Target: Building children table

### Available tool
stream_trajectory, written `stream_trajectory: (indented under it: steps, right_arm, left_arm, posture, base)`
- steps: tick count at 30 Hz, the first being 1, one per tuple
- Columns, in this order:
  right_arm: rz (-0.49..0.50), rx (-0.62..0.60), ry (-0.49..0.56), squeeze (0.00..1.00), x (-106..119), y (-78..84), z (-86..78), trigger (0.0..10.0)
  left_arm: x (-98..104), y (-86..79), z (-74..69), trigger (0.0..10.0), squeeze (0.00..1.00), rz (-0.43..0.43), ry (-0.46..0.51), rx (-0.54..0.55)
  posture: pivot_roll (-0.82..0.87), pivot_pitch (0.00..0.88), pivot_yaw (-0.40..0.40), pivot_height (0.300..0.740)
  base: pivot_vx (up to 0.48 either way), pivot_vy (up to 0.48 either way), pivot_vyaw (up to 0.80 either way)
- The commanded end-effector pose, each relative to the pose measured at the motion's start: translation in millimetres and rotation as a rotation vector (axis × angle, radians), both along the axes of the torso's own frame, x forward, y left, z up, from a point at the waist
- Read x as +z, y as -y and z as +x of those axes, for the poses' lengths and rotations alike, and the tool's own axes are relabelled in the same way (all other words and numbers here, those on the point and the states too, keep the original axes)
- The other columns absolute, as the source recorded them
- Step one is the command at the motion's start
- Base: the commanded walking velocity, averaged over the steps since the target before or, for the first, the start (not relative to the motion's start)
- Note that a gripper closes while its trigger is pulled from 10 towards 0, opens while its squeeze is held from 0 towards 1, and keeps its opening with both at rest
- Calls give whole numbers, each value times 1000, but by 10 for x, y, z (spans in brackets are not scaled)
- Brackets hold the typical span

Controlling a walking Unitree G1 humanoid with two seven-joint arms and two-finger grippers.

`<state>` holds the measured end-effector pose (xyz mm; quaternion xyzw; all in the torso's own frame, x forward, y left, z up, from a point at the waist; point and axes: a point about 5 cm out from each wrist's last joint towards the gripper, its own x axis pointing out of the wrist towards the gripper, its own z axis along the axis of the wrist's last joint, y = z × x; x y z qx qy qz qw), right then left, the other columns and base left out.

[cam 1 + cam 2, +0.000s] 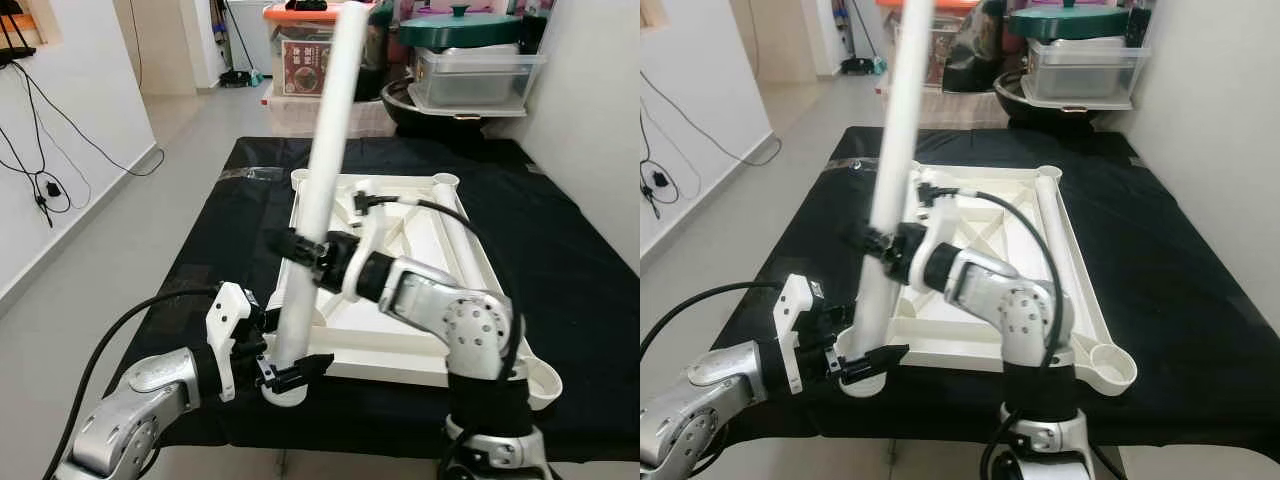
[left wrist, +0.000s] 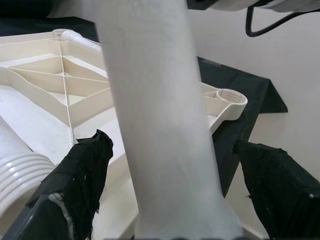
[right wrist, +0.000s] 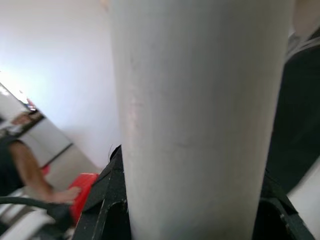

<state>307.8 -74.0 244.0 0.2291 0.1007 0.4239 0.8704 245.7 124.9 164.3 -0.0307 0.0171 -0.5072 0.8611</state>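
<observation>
You see a long white table leg [image 1: 322, 190] standing up, tilted a little, its foot just in front of the near left corner socket of the upside-down white tabletop [image 1: 400, 345] on the black cloth [image 1: 570, 270]. Your left gripper [image 1: 285, 372] sits spread around its bottom. Your right gripper [image 1: 300, 250] pinches its middle, arm bent across.

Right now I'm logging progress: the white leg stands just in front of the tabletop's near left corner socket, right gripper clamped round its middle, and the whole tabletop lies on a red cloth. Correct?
Not quite: the cloth under the tabletop is black, as the left eye view shows. The rest holds: the white leg stands just in front of the near left corner socket, with the right gripper clamped round its middle.
</observation>
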Motion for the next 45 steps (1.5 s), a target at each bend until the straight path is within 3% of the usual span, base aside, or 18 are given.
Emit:
stream_trajectory:
  steps: [1, 2, 3, 7, 8, 12, 13, 14, 15, 17, 18, 23, 25, 26, 27, 30, 42, 45]
  right_arm:
    - [26, -38, 21, 0, 50, 87, 45, 0]
    - [26, -38, 21, 0, 50, 87, 45, 0]
    - [-5, -146, 41, 0, 75, 375, 152, 0]
    - [-5, -146, 41, 0, 75, 375, 152, 0]
    - [-39, -301, 65, 0, 120, 725, 258, 0]
    - [-39, -301, 65, 0, 120, 725, 258, 0]
    - [-67, -430, 84, 0, 153, 987, 312, 0]
    - [-67, -430, 84, 0, 153, 987, 312, 0]
    - [-110, -539, 124, 0, 175, 1156, 315, 0]
    - [-110, -539, 124, 0, 175, 1156, 315, 0]
    - [-153, -613, 177, 0, 210, 1244, 290, 0]
    - [-233, -713, 300, 0, 274, 1298, 194, 0]
    - [-233, -713, 300, 0, 274, 1298, 194, 0]
    - [-282, -771, 385, 0, 295, 1308, 128, 0]
    - [-282, -771, 385, 0, 295, 1308, 128, 0]
    - [-437, -868, 545, 0, 241, 1402, 3, 0]
    - [-536, -915, 489, 0, 30, 1960, -182, 0]
    - [-435, -924, 429, 0, 19, 2020, -188, 0]
  left_arm:
    - [0, -32, -18, 10000, 0, -7, -14, 11]
    - [0, -32, -18, 10000, 0, -7, -14, 11]
    - [-15, -72, -47, 10000, 0, -1, -23, 35]
    - [-15, -72, -47, 10000, 0, -1, -23, 35]
    - [-42, -118, -41, 10000, 0, 11, -16, 93]
    - [-42, -118, -41, 10000, 0, 11, -16, 93]
    - [-66, -158, -2, 10000, 0, 26, 2, 172]
    - [-66, -158, -2, 10000, 0, 26, 2, 172]
    - [-77, -182, 72, 10000, 0, 14, 20, 293]
    - [-77, -182, 72, 10000, 0, 14, 20, 293]
    - [-81, -179, 105, 10000, 0, 4, 41, 380]
    - [-82, -167, 116, 10000, 0, -42, 44, 498]
    - [-82, -167, 116, 10000, 0, -42, 44, 498]
    - [-90, -154, 110, 10000, 0, -56, 37, 529]
    - [-90, -154, 110, 10000, 0, -56, 37, 529]
    - [-155, -115, 100, 10000, 0, -44, 27, 567]
    - [-310, -106, 170, 10000, 0, -20, 7, 623]
    - [-326, -94, 176, 10000, 0, -26, -3, 612]
  posture:
    - [-8, 0, -19, 740]
    - [-8, 0, -19, 740]
    - [-7, 0, -25, 740]
    - [-7, 0, -25, 740]
    - [-10, 0, -29, 740]
    - [-10, 0, -29, 740]
    - [-14, 0, -26, 740]
    - [-14, 0, -26, 740]
    - [-13, 0, -29, 740]
    - [-13, 0, -29, 740]
    - [-15, 0, -29, 740]
    - [-12, 0, -40, 740]
    - [-12, 0, -40, 740]
    - [-8, 0, -41, 740]
    - [-8, 0, -41, 740]
    - [-14, 0, -37, 740]
    - [-49, 0, -15, 740]
    - [-54, 0, -10, 740]
  base:
    - [0, 0, 0]
    - [0, 0, 0]
    - [0, 0, 0]
    - [0, 0, 0]
    - [0, 0, 0]
    - [0, 0, 0]
    - [0, 0, 0]
    - [0, 0, 0]
    - [0, 0, 0]
    - [0, 0, 0]
    - [0, 0, 0]
    - [0, 0, 0]
    - [0, 0, 0]
    - [0, 0, 0]
    - [0, 0, 0]
    - [0, 0, 0]
    - [0, 0, 0]
    - [0, 0, 0]
